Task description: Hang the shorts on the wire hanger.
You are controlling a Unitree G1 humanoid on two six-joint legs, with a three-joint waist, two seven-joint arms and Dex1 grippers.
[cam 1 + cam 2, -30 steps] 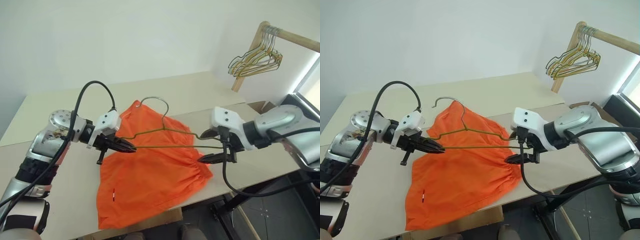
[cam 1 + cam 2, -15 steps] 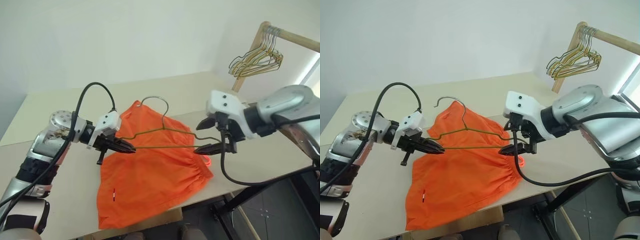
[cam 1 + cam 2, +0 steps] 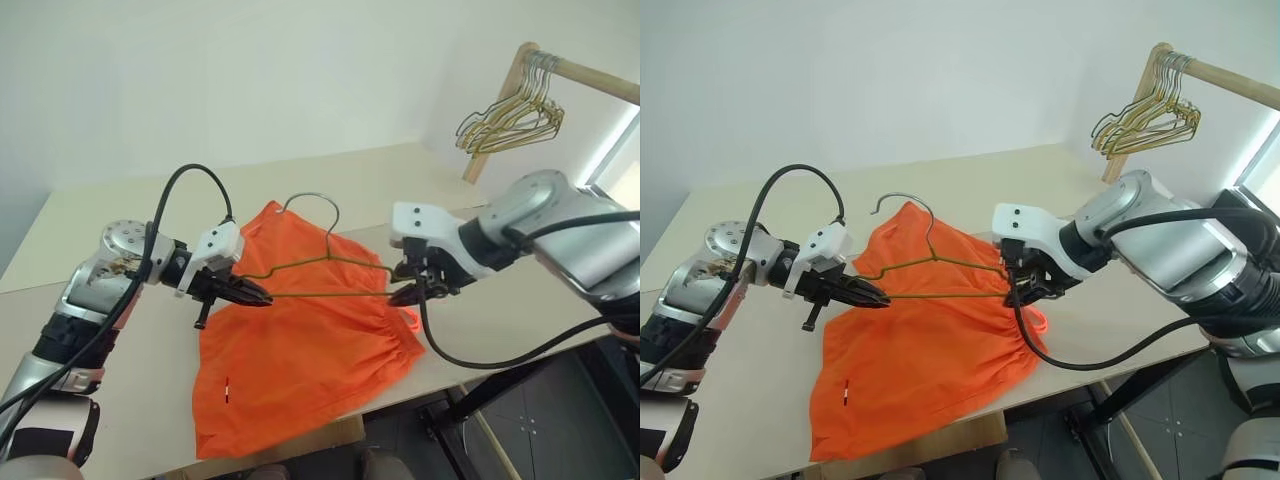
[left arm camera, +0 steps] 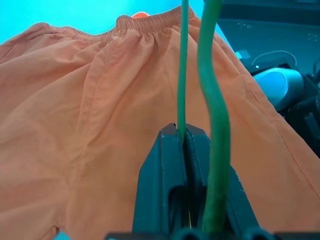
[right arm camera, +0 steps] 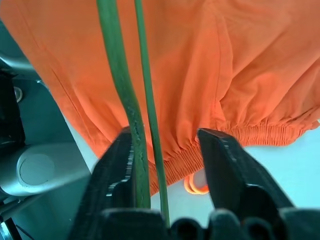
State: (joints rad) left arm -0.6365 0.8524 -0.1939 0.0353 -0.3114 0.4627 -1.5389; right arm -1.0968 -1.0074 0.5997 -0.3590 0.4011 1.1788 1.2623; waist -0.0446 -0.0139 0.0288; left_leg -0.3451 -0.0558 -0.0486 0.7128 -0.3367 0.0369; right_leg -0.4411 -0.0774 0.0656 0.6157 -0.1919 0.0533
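The orange shorts (image 3: 300,360) lie flat on the table, with the gathered waistband toward my right arm. Above them hovers the wire hanger (image 3: 330,262), its hook (image 3: 315,197) pointing away from me. My left gripper (image 3: 262,297) is shut on the hanger's bottom wire (image 4: 182,75) at its left corner. At the hanger's right end is my right gripper (image 3: 405,290). Its fingers (image 5: 230,170) still stand apart, straddling both hanger wires (image 5: 120,75), which run close along one finger. The waistband (image 5: 260,132) lies just beneath.
A bunch of pale wire hangers (image 3: 510,120) hangs from a wooden rail (image 3: 590,75) at the far right. The beige table (image 3: 380,180) stretches behind the shorts. Its near edge (image 3: 470,345) runs just past the waistband, with a drop to the floor beyond.
My right gripper has swung left and tilted further down onto the hanger's right end, and its wide-open fingers have narrowed around the wires. The left gripper and the shorts have not moved.
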